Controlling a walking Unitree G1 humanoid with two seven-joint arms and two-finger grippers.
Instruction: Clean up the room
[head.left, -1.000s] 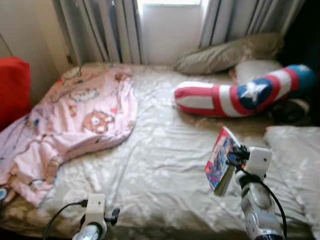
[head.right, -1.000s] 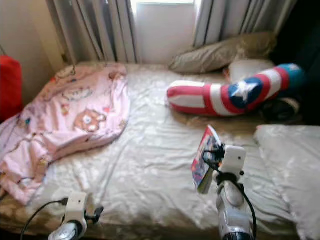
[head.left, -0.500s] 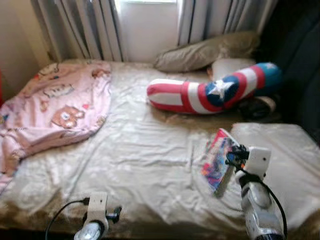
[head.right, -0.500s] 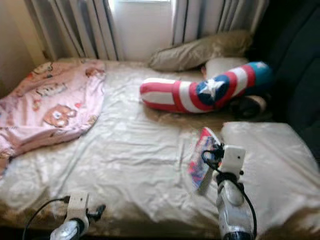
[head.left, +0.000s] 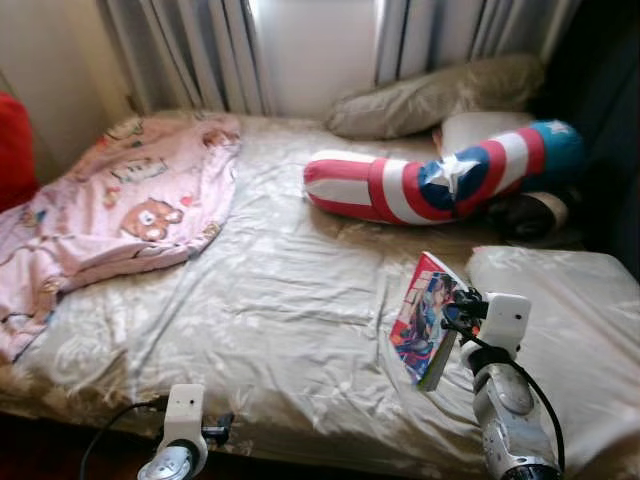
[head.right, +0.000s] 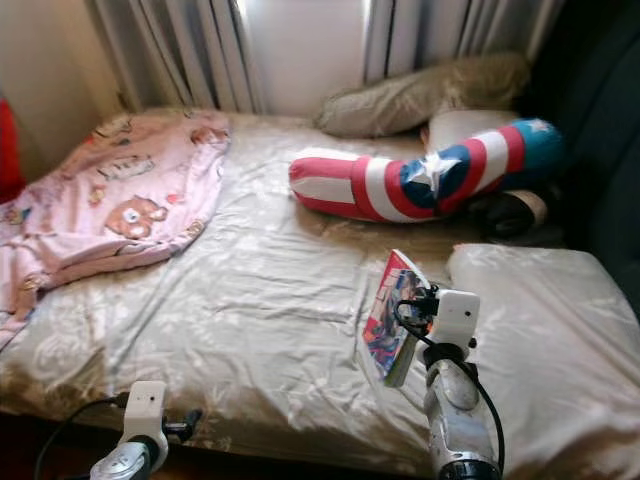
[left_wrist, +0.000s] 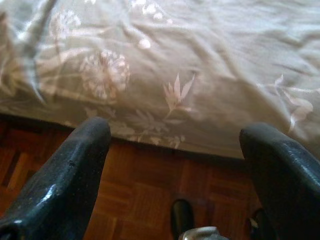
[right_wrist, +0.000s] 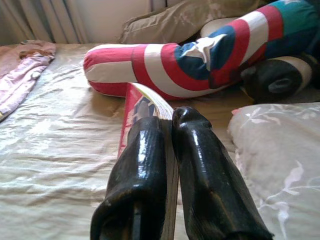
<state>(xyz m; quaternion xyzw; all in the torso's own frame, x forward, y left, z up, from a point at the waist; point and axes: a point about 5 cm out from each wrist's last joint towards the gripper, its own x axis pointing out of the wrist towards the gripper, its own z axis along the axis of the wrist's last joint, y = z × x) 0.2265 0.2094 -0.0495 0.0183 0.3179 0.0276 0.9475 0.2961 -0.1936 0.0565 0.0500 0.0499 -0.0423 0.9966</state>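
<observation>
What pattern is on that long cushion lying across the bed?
The long cushion has red and white stripes, then a blue patch with a white star and a teal end. The right wrist view shows it best.

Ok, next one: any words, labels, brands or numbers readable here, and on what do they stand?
None can be read.
Book held in the right gripper: its colourful cover has print near the top, too blurred to read.
Pink blanket: cartoon pictures with small lettering, too small to read.
Striped bolster: a white star, no words.
Left gripper: open, no markings.
</observation>
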